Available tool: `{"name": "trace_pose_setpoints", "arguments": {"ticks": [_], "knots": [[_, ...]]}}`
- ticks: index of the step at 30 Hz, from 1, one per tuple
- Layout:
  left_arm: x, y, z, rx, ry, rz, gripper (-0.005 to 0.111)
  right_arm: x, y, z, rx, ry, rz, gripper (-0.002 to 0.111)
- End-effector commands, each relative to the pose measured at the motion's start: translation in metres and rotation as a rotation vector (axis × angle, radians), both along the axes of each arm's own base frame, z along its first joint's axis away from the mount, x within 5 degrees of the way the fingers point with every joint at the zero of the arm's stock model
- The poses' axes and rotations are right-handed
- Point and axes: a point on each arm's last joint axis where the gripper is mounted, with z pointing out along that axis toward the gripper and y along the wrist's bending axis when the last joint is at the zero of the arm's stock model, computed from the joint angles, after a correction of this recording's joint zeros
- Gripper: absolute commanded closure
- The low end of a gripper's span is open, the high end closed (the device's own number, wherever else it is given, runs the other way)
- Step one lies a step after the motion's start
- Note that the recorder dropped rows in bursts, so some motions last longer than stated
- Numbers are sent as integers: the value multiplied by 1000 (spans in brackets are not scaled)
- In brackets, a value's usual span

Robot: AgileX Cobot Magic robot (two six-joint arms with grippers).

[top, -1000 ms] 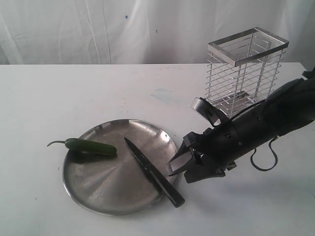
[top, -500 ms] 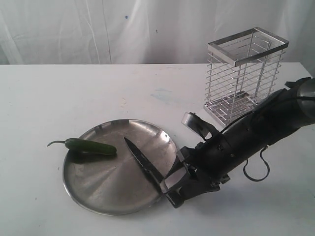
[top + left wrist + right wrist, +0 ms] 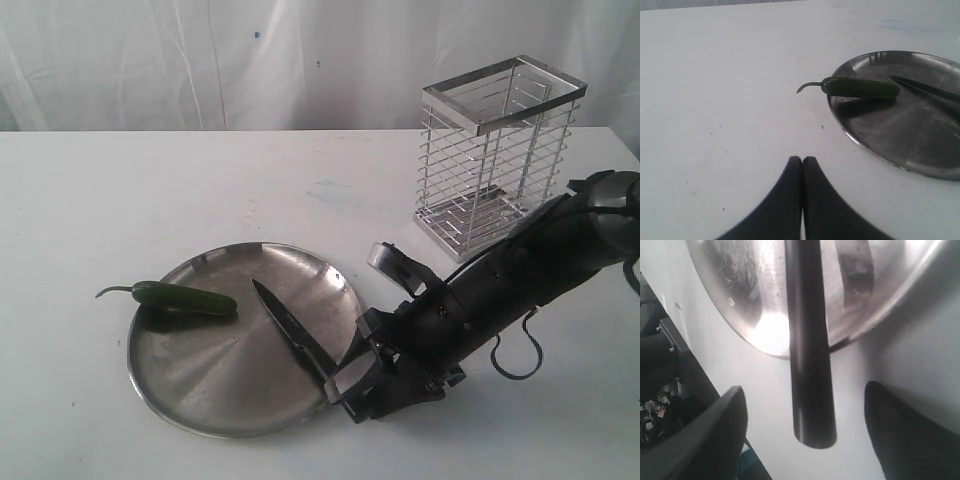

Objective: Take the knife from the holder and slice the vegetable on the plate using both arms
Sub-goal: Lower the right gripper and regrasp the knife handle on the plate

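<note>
The knife [image 3: 290, 325] lies across the steel plate [image 3: 200, 385], blade on the plate and black handle [image 3: 810, 385] sticking out over the rim onto the table. My right gripper [image 3: 352, 388] is low over the handle, open, with one finger on each side of it [image 3: 807, 405] and not touching. The dark-green chili [image 3: 185, 299] rests on the plate's left rim, stem pointing left; it also shows as the chili [image 3: 860, 88] in the left wrist view. My left gripper [image 3: 802, 160] is shut and empty, above bare table short of the plate [image 3: 880, 135]. The wire holder [image 3: 495, 150] stands empty at the back right.
White tabletop all round, with a white curtain behind. A black cable loop [image 3: 515, 355] hangs under the right arm. The table's edge and a dark floor area [image 3: 665, 390] show close to the knife handle in the right wrist view.
The right arm has come down and forward from beside the plate, so its open fingers now straddle the knife handle. Knife, chili and plate have not moved.
</note>
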Motion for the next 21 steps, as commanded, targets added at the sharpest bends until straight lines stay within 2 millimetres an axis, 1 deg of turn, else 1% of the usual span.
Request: {"name": "trace_pose_setpoints", "arguments": {"ticks": [1, 8, 21], "knots": [[0, 0, -1, -3, -2, 3, 107, 1, 2, 0, 7, -9, 6, 45], [0, 0, -1, -3, -2, 3, 107, -7, 16, 0, 4, -13, 56, 45], [0, 0, -1, -3, -2, 3, 107, -5, 18, -1, -5, -29, 31, 45]]}}
